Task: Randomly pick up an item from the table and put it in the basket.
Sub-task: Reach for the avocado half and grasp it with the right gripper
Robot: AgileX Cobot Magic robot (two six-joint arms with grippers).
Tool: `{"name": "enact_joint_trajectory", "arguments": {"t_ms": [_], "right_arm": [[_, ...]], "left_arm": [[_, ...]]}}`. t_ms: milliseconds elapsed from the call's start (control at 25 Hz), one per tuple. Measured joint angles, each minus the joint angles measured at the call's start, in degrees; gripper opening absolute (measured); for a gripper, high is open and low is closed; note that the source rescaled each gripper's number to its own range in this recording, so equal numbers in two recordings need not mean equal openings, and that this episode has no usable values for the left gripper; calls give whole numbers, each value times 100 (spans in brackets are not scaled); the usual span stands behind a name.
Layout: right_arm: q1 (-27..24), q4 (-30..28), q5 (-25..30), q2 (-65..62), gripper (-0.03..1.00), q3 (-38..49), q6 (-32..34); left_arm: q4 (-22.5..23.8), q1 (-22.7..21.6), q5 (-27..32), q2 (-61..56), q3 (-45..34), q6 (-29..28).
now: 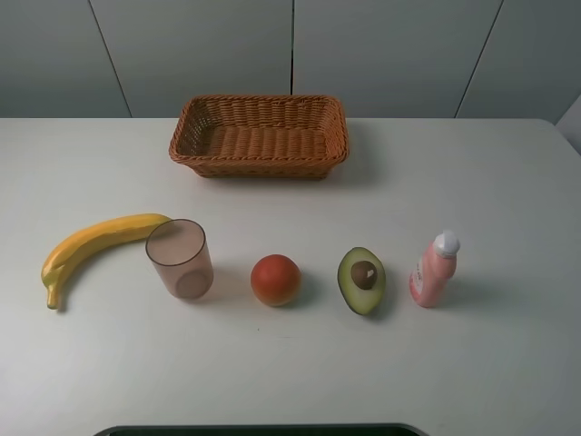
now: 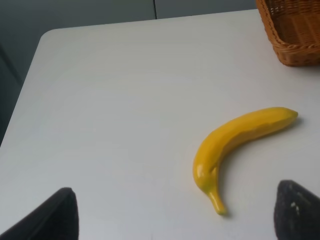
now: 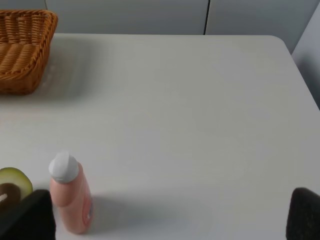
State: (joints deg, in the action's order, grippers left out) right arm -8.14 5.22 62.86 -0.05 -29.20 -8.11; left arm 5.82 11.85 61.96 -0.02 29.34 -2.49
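The halved avocado [image 1: 362,280] lies cut side up, pit showing, on the white table [image 1: 490,182], right of centre in the front row. Its edge shows in the right wrist view [image 3: 14,181], partly hidden behind a dark fingertip [image 3: 31,218]. The brown wicker basket [image 1: 186,150] stands empty at the back centre; it also shows in the left wrist view [image 2: 292,35] and the right wrist view [image 3: 22,55]. Neither arm shows in the high view. My left gripper [image 2: 172,217] is open over the table near the banana. My right gripper [image 3: 167,220] is open, near the pink bottle.
In the front row stand a yellow banana [image 1: 95,245], a translucent pink cup [image 1: 180,259], a round red-orange fruit [image 1: 275,280] and a pink bottle with a white cap [image 1: 434,270]. The banana [image 2: 235,142] and bottle [image 3: 70,195] show in the wrist views.
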Motion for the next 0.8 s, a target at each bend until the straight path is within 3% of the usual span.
{"name": "enact_joint_trajectory", "arguments": {"t_ms": [800], "right_arm": [[0, 0, 0, 0, 100, 0, 0]], "left_arm": [[0, 0, 0, 0, 0, 0]]}}
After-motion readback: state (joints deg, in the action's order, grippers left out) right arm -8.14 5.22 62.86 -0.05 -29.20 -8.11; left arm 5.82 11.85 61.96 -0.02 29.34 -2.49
